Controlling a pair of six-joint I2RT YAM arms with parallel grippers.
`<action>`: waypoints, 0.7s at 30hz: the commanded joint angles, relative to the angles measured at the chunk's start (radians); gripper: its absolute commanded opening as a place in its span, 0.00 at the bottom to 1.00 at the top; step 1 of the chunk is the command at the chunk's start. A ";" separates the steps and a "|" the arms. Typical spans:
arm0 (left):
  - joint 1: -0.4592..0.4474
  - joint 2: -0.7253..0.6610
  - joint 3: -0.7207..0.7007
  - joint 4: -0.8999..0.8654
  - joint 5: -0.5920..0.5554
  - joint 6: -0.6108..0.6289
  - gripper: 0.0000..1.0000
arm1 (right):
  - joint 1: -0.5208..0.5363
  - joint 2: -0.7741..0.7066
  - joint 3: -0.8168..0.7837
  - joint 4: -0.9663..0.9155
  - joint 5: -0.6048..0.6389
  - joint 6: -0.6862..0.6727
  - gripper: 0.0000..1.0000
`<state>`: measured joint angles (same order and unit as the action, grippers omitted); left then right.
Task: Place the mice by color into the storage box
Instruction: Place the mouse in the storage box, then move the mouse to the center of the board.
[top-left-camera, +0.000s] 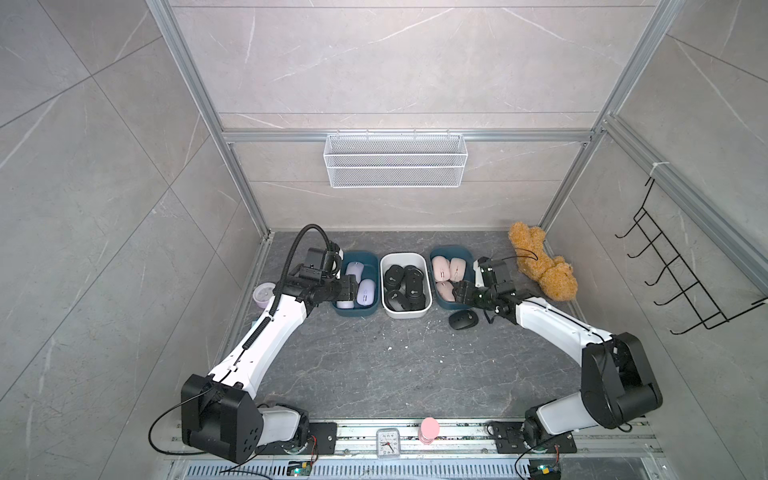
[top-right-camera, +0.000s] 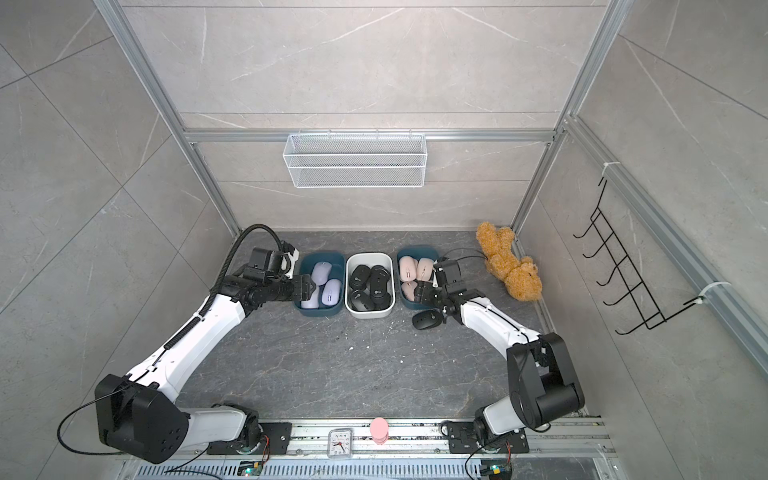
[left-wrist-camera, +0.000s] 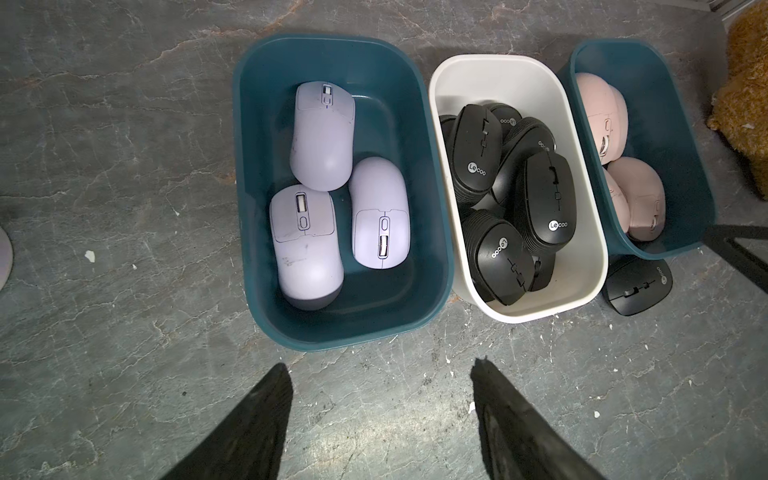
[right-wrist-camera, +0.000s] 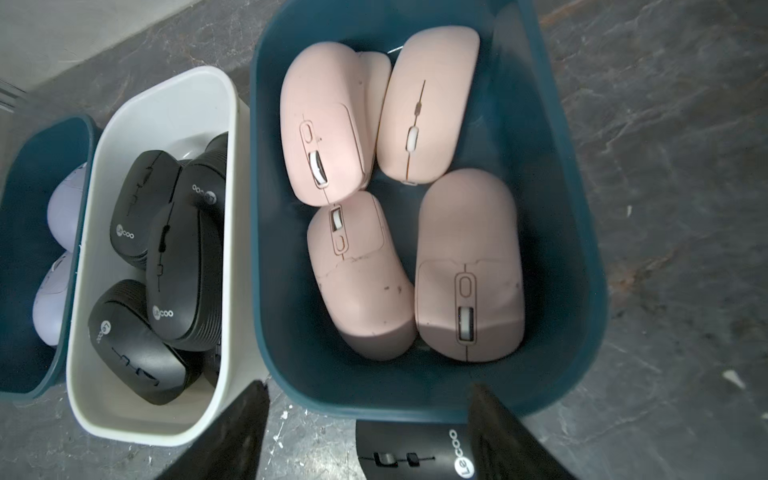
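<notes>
Right gripper (right-wrist-camera: 368, 384): fingers parted, holding nothing. Directly beneath it we list one black mouse (right-wrist-camera: 409, 455) on the table (right-wrist-camera: 685, 166), just outside the teal box (right-wrist-camera: 573, 249), long axis running finger to finger. White box (right-wrist-camera: 166, 83) alongside. Left gripper (left-wrist-camera: 380, 363): parted, empty, farther off.

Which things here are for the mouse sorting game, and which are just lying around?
For the job:
purple mice, black mice, pink mice, loose black mouse on the table, teal boxes, white box.

Just lying about:
teddy bear, wire basket, clock.
</notes>
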<state>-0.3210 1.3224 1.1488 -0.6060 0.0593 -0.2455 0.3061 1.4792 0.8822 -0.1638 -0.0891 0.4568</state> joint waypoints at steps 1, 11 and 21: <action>-0.004 -0.014 0.013 -0.003 -0.007 0.015 0.71 | 0.002 -0.060 -0.100 0.153 -0.061 0.046 0.76; -0.005 -0.002 0.011 -0.003 -0.018 0.016 0.71 | -0.027 -0.031 -0.231 0.351 -0.113 0.102 0.76; -0.005 0.011 0.012 -0.005 -0.023 0.016 0.71 | -0.060 -0.010 -0.259 0.367 -0.108 0.099 0.76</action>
<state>-0.3210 1.3270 1.1488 -0.6060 0.0528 -0.2455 0.2531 1.4525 0.6384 0.1787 -0.1917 0.5507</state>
